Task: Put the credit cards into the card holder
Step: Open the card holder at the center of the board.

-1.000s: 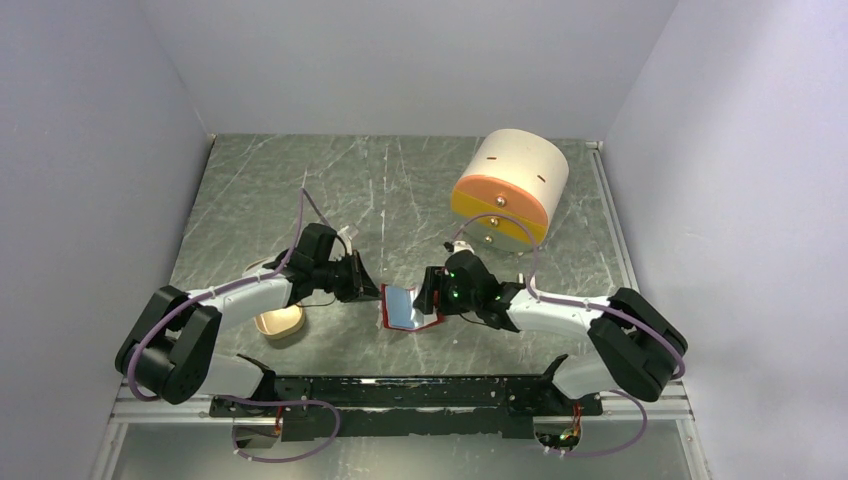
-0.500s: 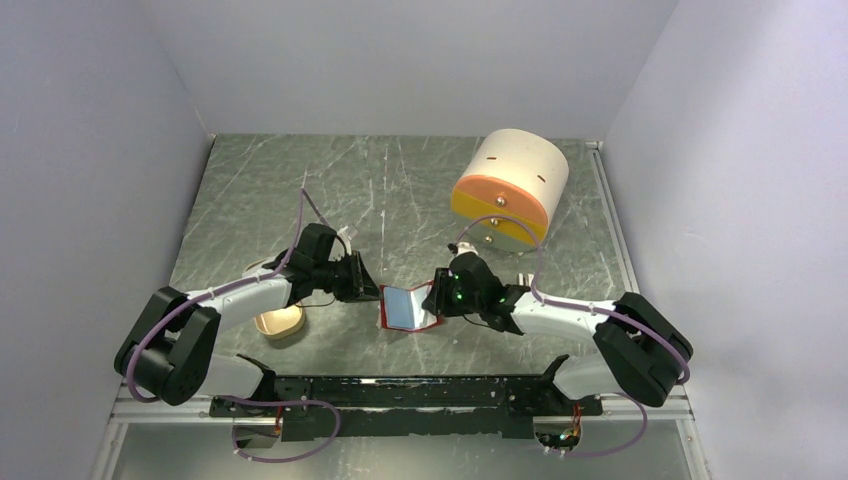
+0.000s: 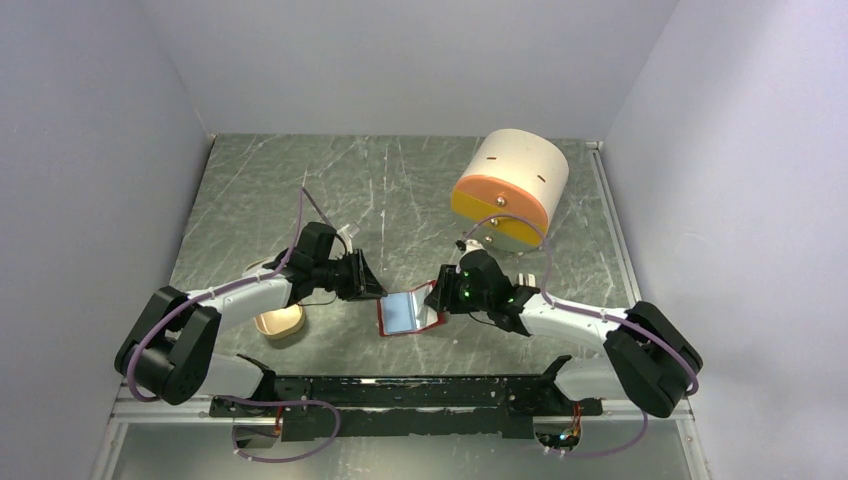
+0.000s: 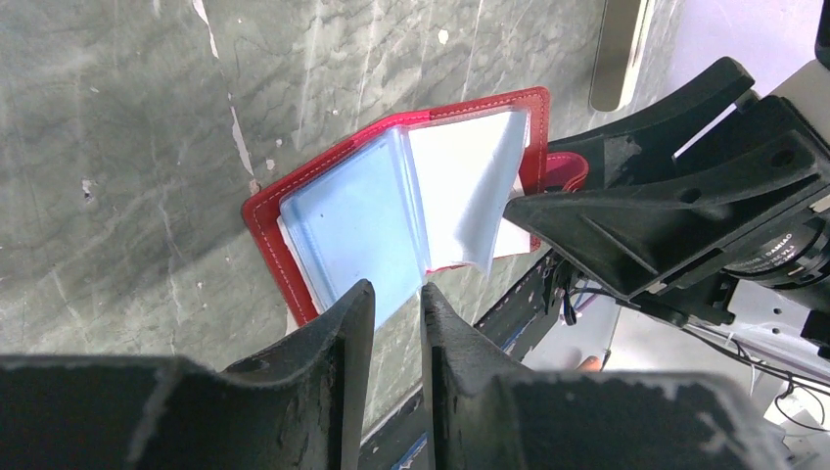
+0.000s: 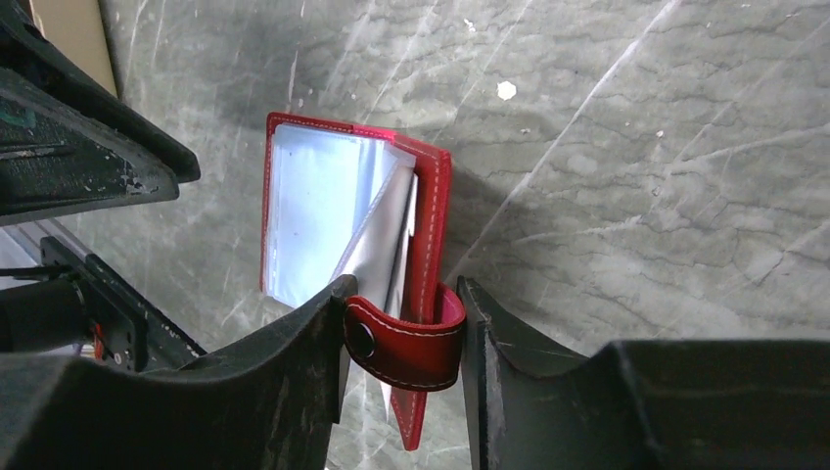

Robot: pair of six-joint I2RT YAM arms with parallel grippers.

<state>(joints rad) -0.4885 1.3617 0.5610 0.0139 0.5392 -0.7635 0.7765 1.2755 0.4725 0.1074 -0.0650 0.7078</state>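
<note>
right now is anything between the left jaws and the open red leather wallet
Nothing visible does. The left jaws sit right at the near edge of the red folding leather wallet, at its pale blue pockets. The right jaws straddle its snap tab on the opposite side, not in between.

You've got a red card holder [image 3: 408, 313] with white stitching and pale blue pockets, on a grey-green marbled table [image 3: 400, 190] streaked white; cream cylinder [image 3: 510, 185] with orange face, beige tray [image 3: 280, 323], purple cables [image 3: 310, 210]
</note>
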